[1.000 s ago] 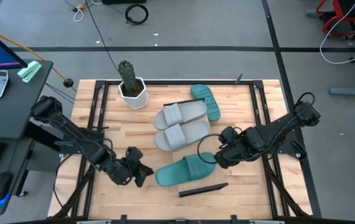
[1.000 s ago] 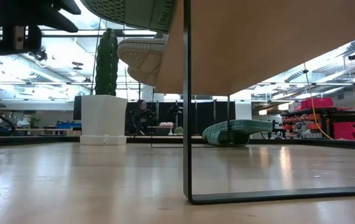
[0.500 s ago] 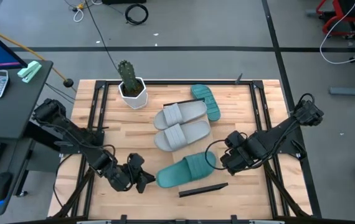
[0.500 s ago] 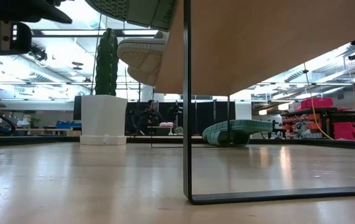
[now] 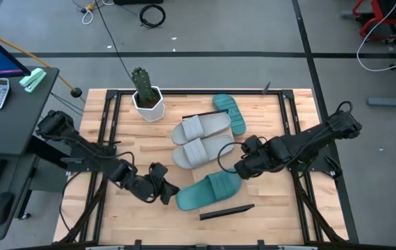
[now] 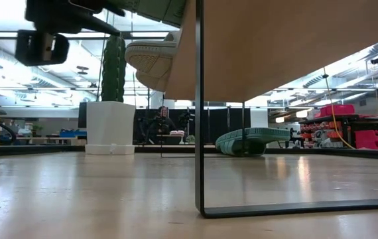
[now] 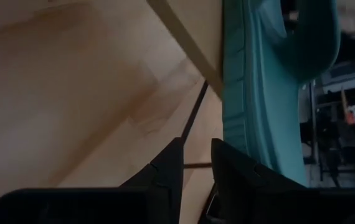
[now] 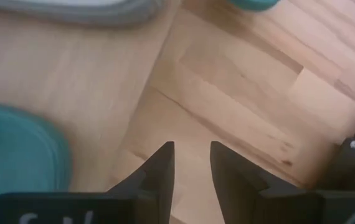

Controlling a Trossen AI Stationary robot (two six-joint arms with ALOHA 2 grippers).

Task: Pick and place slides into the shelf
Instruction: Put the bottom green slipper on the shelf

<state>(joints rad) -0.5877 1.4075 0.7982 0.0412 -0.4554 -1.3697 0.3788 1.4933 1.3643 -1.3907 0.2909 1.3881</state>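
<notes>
Left end effector [image 5: 171, 192], fingers narrowly apart, empty, sits at heel end of teal slide [image 5: 208, 190] on shelf [image 5: 184, 149]. Right end effector [image 5: 231, 165], narrow gap, empty, near its toe. Step: aligning slide w/ grey pair [image 5: 201, 141]. Next: nudge squarely; other teal slide [image 5: 230, 113] remains on worktop [image 5: 267, 125].

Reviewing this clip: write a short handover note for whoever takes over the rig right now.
Left claw: narrowly parted, empty, at the near teal slide's heel end.
Right claw: narrowly parted, empty, by that slide's other end.
Slides: near teal and two grey slides lie on the shelf; the far teal slide lies on the tabletop beyond it.
Done: three slides placed.
Left: the far teal slide.
</notes>
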